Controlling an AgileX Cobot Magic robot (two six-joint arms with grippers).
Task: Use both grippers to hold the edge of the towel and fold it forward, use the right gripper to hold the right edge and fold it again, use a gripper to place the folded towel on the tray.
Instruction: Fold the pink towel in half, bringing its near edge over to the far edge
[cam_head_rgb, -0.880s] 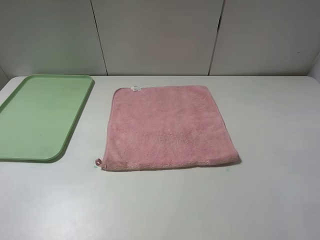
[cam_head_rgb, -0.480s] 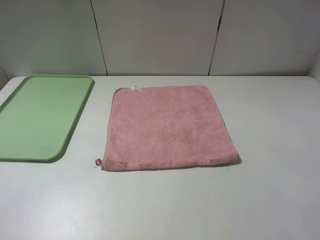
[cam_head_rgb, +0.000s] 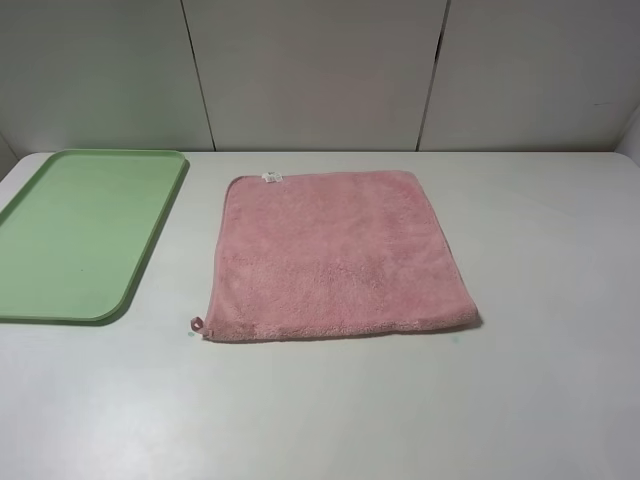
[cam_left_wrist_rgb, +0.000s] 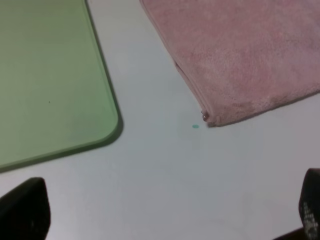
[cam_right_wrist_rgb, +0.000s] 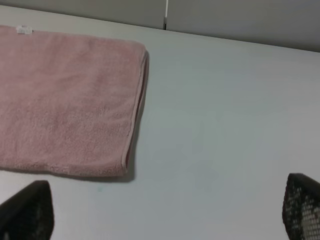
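Hovering wide open nr towel: L gripper, R gripper

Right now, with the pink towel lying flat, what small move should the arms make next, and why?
Probably bring the left tool and right tool down to the near edge of the towel, one by each corner. The towel lies flat and unfolded beside the tray, and both tools stand open over the table, touching nothing.
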